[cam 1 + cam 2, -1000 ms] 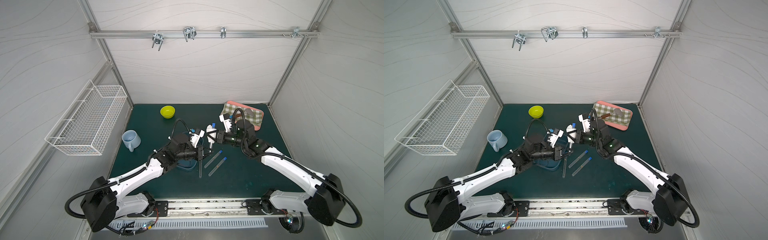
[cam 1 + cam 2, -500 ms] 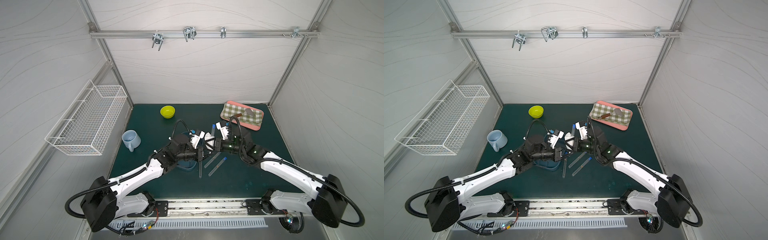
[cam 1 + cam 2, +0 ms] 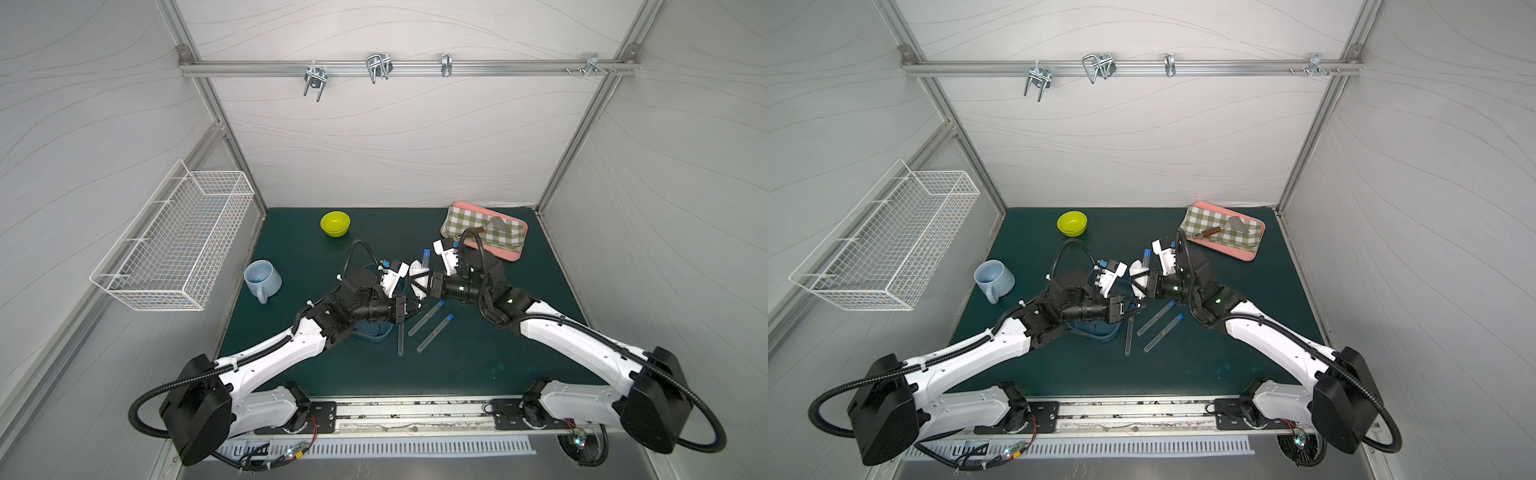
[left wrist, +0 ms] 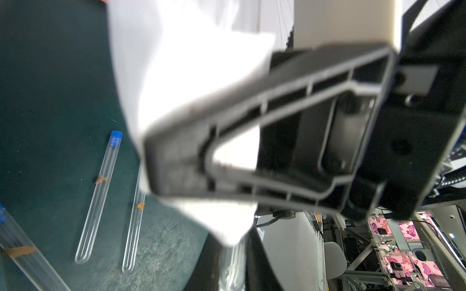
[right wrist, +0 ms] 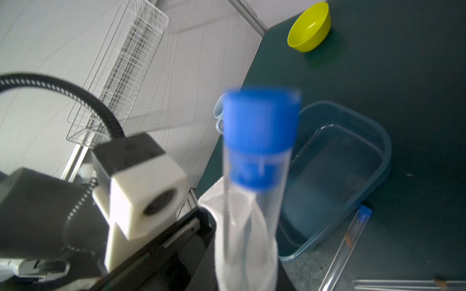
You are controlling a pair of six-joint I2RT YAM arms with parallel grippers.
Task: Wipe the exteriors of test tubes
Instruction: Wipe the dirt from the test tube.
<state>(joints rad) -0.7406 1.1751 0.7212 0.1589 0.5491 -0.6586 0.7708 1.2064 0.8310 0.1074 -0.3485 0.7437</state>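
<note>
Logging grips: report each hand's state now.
Left hand: closed on lower end of clear blue-capped test tube.
Right hand: closed on crumpled white cloth around that tube.

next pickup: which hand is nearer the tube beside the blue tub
Left. Left hand hangs over that tube; right hand is farther back, gripping the cloth around another tube.
</note>
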